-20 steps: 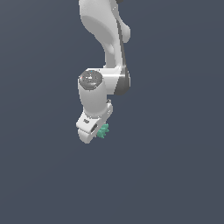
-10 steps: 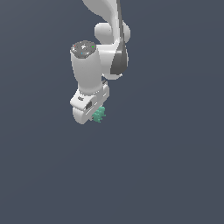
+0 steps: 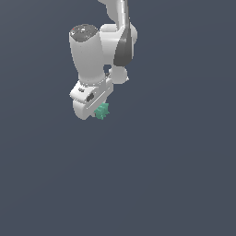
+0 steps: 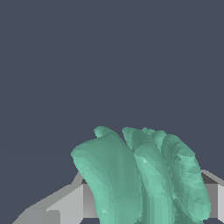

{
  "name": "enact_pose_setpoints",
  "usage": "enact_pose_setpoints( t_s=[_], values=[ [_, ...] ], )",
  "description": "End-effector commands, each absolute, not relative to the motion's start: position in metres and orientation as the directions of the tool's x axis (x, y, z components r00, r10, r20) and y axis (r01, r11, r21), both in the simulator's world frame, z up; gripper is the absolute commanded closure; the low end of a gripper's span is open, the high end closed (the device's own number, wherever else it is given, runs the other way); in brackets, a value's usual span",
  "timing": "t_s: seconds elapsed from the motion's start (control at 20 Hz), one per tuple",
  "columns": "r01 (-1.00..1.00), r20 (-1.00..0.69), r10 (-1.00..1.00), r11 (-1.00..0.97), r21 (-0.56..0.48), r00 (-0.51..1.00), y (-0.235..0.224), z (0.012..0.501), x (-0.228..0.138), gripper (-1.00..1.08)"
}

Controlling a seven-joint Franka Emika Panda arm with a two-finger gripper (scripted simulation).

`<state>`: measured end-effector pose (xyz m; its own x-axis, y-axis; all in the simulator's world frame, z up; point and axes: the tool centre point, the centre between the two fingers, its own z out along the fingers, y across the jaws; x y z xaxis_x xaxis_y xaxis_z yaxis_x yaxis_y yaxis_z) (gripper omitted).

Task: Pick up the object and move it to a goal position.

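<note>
Matt ridged object (image 4: 144, 179) (plastic-looking).

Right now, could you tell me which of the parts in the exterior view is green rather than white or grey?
Only the small teal-green ridged object, at the tip of the white gripper. The arm is white with dark grey patches.

The object (image 3: 102, 111) sits at the tip of the gripper (image 3: 95, 109), pinched there and poking out towards the exterior view's right. The arm (image 3: 103, 44) rises above the gripper. Nothing touches the object from beneath.
</note>
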<state>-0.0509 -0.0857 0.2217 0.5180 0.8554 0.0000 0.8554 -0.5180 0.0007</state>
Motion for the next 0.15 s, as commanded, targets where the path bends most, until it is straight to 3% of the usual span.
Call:
enact_pose_setpoints(
  t_s=[0.0,0.1],
  values=[
    [0.856,0.0,0.856,-0.518,0.0,0.518,-0.0865,0.2253,-0.0537,1.08],
    [0.856,0.0,0.856,-0.518,0.0,0.518,-0.0868,0.2261,-0.0541,1.08]
  ],
)
